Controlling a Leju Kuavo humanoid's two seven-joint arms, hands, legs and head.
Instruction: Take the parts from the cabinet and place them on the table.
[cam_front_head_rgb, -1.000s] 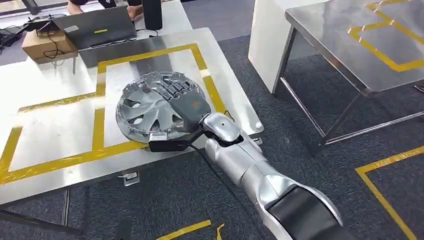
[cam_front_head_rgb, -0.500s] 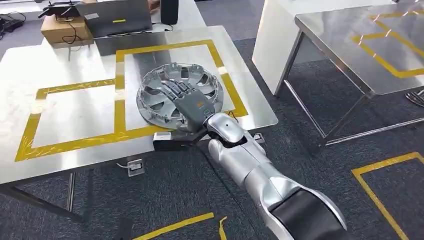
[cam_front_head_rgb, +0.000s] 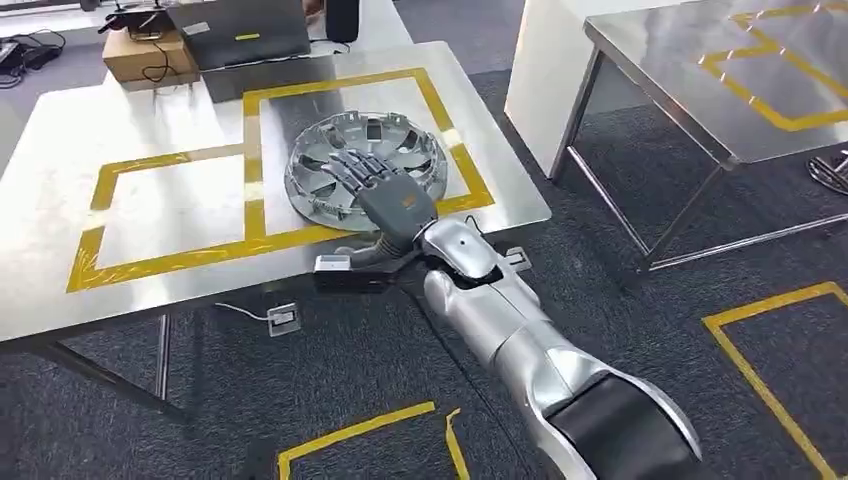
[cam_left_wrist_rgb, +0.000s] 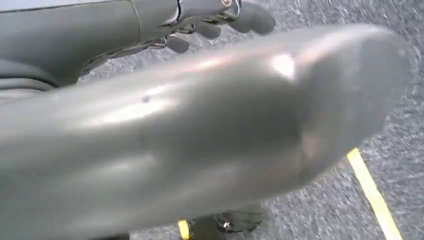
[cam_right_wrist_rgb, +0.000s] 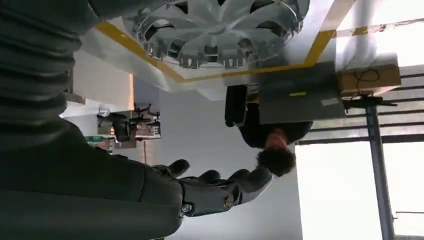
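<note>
Wheel cover on the table, right hand above it

Wheel cover (cam_front_head_rgb: 366, 162) is seen lying flat inside a yellow-taped square on the steel table (cam_front_head_rgb: 150, 110). The right hand (cam_front_head_rgb: 385, 188) is extended over it, fingers straight and apart, nothing grasped. A seated person (cam_right_wrist_rgb: 272, 137) behind a laptop (cam_right_wrist_rgb: 300, 100) is revealed in the right wrist view. The left hand (cam_left_wrist_rgb: 220, 20) is seen over carpet, fingers loosely curled; its state cannot be told.

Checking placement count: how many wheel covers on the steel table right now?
1. The wheel cover lies in the right yellow-taped square on the steel table, under the open right hand. None elsewhere in view.
</note>
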